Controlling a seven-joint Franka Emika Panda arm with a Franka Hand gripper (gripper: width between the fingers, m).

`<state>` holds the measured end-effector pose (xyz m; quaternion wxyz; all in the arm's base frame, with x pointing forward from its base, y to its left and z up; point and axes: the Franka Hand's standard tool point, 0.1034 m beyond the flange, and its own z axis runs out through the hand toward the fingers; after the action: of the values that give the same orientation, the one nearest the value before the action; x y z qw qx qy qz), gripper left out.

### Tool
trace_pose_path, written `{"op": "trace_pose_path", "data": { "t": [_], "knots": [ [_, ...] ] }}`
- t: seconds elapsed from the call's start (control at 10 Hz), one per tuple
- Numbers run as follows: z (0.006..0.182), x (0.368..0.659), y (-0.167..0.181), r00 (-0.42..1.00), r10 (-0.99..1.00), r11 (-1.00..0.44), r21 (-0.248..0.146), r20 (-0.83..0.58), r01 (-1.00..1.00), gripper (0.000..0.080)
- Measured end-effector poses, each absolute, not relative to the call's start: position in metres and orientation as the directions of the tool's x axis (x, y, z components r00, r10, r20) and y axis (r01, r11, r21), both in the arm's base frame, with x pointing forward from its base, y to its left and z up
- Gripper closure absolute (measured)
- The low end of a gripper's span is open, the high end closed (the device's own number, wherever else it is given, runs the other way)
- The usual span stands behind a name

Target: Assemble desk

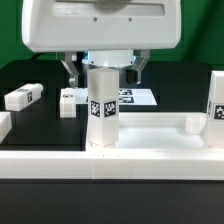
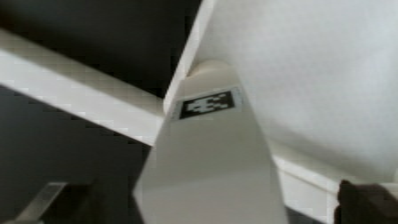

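The white desk top (image 1: pixel 150 138) lies flat near the front of the table. One square white leg (image 1: pixel 102 108) with black-and-white tags stands upright at its corner on the exterior view's left. My gripper (image 1: pixel 103 72) hangs open just over that leg, one finger on each side of its top and neither touching it. In the wrist view the same leg (image 2: pixel 210 150) runs up between the dark fingertips (image 2: pixel 368 200), with a gap on both sides, and the desk top (image 2: pixel 311 60) lies beyond it. A second leg (image 1: pixel 216 100) stands upright at the exterior view's right.
A loose leg (image 1: pixel 22 97) lies on the black table at the exterior view's left, and a smaller white piece (image 1: pixel 68 100) lies beside it. The marker board (image 1: pixel 137 97) lies behind the upright leg. A long low white rail (image 1: pixel 110 166) runs along the front.
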<state>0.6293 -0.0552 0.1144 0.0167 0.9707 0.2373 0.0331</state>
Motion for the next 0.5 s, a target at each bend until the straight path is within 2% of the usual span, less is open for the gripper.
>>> {"op": "trace_pose_path", "data": {
  "t": [0.1, 0.3, 0.4, 0.5],
  "knots": [
    [0.1143, 0.6291, -0.0557, 0.879, 0.473, -0.881, 0.048, 0.055, 0.471, 0.015],
    [0.1143, 0.6291, -0.0555, 0.88, 0.472, -0.881, 0.048, 0.055, 0.47, 0.0419],
    [0.1143, 0.629, -0.0555, 0.88, 0.472, -0.881, 0.048, 0.055, 0.47, 0.0419],
    [0.1142, 0.6288, -0.0554, 0.88, 0.471, -0.882, 0.046, 0.055, 0.469, 0.0509]
  ]
}}
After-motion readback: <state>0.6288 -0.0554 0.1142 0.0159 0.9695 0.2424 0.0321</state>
